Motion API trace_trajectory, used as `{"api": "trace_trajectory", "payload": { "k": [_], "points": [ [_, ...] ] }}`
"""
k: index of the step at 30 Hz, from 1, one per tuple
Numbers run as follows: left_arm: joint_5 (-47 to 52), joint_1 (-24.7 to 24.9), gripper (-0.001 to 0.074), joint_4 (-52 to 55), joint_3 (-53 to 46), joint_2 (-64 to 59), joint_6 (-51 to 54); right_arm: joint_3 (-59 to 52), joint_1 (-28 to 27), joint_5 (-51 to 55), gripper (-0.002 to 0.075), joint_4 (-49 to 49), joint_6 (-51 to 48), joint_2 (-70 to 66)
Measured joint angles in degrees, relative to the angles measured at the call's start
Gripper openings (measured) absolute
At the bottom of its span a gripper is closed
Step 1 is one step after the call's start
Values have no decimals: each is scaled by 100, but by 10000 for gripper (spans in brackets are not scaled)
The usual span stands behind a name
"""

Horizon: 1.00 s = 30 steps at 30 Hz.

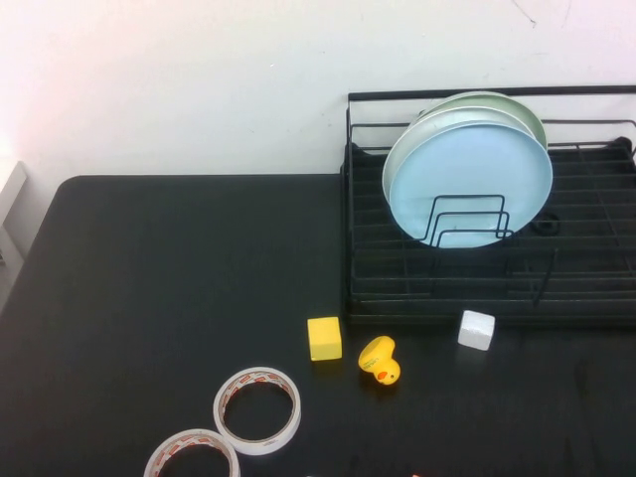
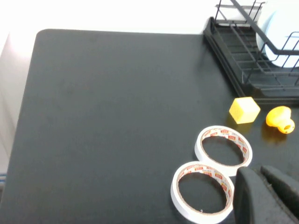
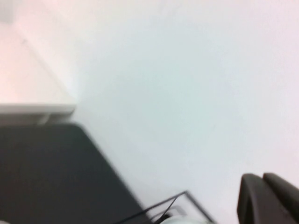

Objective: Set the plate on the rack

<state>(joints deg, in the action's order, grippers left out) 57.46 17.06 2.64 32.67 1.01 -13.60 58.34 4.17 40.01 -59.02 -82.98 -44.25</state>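
The light sky-blue plate stands upright on edge in the black wire rack, held between the loop dividers. A pale green plate stands right behind it. In the left wrist view the rack and a sliver of the blue plate show. My left gripper is shut and empty, raised over the table beside two tape rolls, far from the rack. My right gripper is shut and empty, raised and facing the wall, with a rack corner below it. Neither gripper shows in the high view.
On the black table in front of the rack lie a yellow cube, a yellow rubber duck and a white cube. Two white tape rolls lie near the front edge. A white wall stands behind.
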Motion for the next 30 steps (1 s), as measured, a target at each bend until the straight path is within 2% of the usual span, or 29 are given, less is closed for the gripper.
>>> {"api": "trace_trajectory", "payload": {
  "k": [5, 12, 20, 25, 30],
  "points": [
    [85, 0, 0, 0, 0, 0, -3, -785, 0, -397, 6, -218, -23, 1257],
    [122, 0, -1, 0, 0, 0, -3, -1422, 0, -372, 4, -267, -25, 2152],
    [125, 0, -1, -5, 0, 0, -3, -1585, 0, 960, 1, -229, 409, 2387],
    [134, 0, -1, -5, 0, 0, 10, -1585, 0, 1541, 0, 931, 524, 2396],
    [134, 0, -1, -14, 0, 0, 18, -1585, 0, 1386, 0, 1958, 1106, 2530]
  ]
}}
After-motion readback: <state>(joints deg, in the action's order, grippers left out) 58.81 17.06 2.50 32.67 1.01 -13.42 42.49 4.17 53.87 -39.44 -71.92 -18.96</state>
